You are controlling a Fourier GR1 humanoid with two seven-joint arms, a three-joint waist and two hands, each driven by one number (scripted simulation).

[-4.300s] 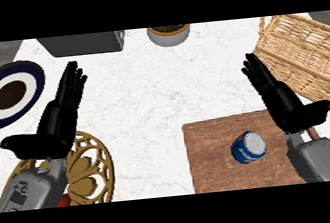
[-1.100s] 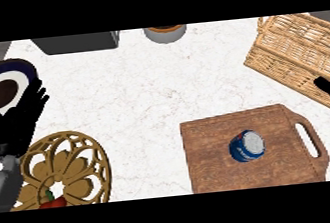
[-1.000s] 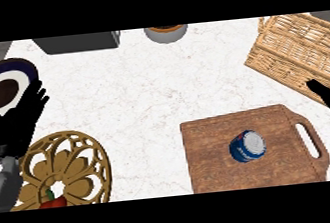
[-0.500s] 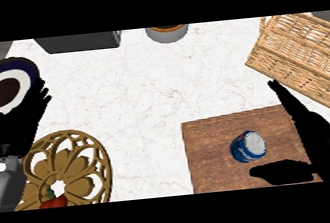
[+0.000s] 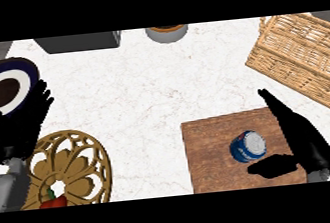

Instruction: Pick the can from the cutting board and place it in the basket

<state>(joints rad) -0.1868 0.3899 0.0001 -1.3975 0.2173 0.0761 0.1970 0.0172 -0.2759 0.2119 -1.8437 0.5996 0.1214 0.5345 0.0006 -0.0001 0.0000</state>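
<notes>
Because the right hand (image 5: 298, 141) stands spread, fingers straight and thumb just beside the can (image 5: 247, 146) without closing on it, a sideways nudge may tip the can (upright on the cutting board (image 5: 213, 154)). The basket (image 5: 308, 64) lies at 2 o'clock. The left hand (image 5: 17, 125) rests with fingers relaxed at 9 o'clock.

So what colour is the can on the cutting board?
The can is dark blue with a pale whitish top, seen in the head view.
</notes>
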